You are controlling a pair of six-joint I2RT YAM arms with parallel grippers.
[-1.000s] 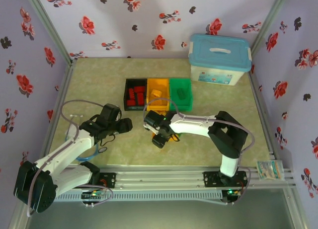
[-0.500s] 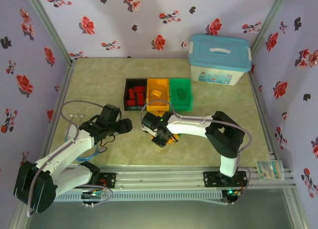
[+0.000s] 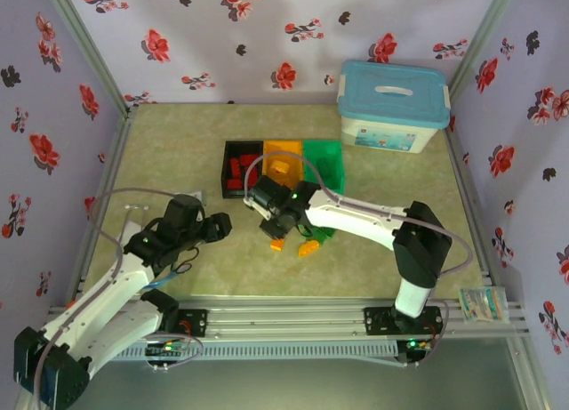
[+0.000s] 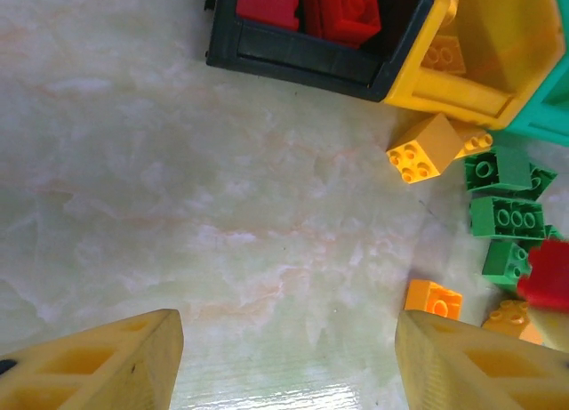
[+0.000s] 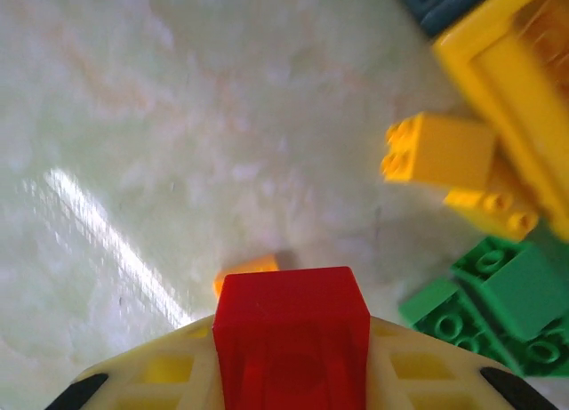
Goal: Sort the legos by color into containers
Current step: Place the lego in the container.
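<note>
Right hand (image 3: 276, 220) grips 1 red brick (image 5: 292, 325) over the surface (image 5: 133, 116). Left hand (image 4: 286, 361) stands open, empty, near the black bin (image 4: 293, 61).

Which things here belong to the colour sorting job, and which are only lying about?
Job: held red lego, loose yellow-orange legos, loose green legos, black bin, yellow-orange bin, green bin.
Lying about: white box with blue lid.

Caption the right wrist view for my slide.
Right gripper clamps a small red plastic brick near loose yellow-orange bricks and green bricks.
</note>
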